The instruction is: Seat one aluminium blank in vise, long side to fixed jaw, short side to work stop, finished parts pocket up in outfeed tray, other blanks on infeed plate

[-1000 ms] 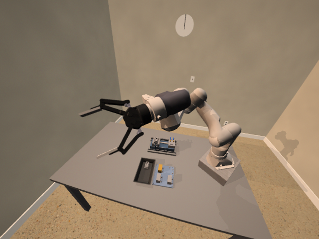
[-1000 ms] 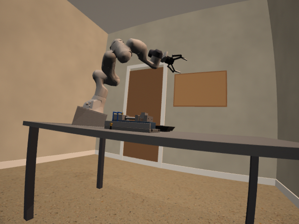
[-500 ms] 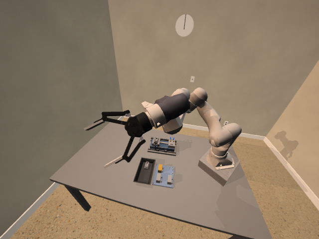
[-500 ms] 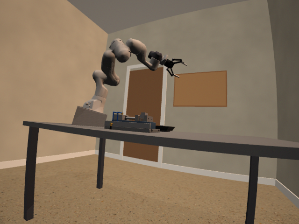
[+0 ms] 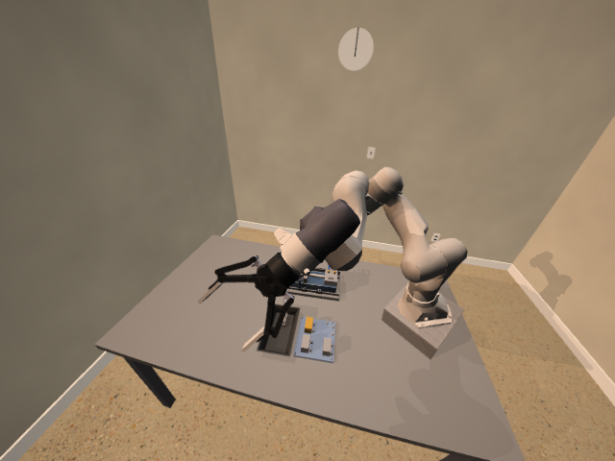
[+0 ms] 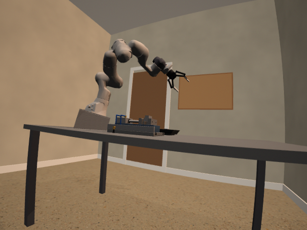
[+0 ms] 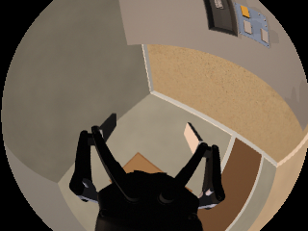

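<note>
Tool [image 5: 237, 317]: fingers spread wide, holding nothing, high over surface [image 5: 188, 298]. Tray [image 5: 289, 342] partly hidden behind it; vise [image 5: 317, 283] partly behind arm. No legible writing.

A grey desk [image 5: 198, 317] on dark legs carries four things directly. The arm's wedge-shaped pedestal [image 5: 430, 345] sits toward three o'clock. The vise [image 5: 317, 286] lies near the centre, toward twelve o'clock. Just below it, toward six o'clock, the dark outfeed tray [image 5: 282, 342] and the blue infeed plate [image 5: 317, 352] lie side by side, the tray at nine o'clock of the plate.
</note>
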### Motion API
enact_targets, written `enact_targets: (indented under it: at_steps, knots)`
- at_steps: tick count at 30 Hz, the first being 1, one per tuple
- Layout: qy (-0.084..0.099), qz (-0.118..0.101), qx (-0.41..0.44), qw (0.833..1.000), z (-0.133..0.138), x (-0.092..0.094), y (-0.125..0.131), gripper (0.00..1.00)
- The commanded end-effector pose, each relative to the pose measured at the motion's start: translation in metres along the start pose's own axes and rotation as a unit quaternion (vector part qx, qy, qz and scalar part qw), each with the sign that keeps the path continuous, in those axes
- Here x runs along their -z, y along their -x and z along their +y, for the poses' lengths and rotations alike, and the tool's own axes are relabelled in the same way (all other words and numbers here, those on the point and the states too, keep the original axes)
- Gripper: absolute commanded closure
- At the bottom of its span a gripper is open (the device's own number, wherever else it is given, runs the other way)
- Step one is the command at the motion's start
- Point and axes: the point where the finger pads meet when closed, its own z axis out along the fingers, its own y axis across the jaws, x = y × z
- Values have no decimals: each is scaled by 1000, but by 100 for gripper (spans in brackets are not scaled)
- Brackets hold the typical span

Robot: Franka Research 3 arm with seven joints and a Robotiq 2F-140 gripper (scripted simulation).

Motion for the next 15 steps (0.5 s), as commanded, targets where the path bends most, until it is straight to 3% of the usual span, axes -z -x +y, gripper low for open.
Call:
enact_targets:
  at_steps: [1, 10, 12, 13, 15]
  knots:
    - [36, 41, 23, 998, 28, -9, -33, 0]
    - [117, 111, 33, 986, 98, -17, -96, 0]
    - [117, 111, 33, 986, 98, -17, -96, 0]
    - [139, 129, 36, 981, 117, -17, -113, 0]
    - [156, 141, 38, 977, 131, -16, -125, 0]
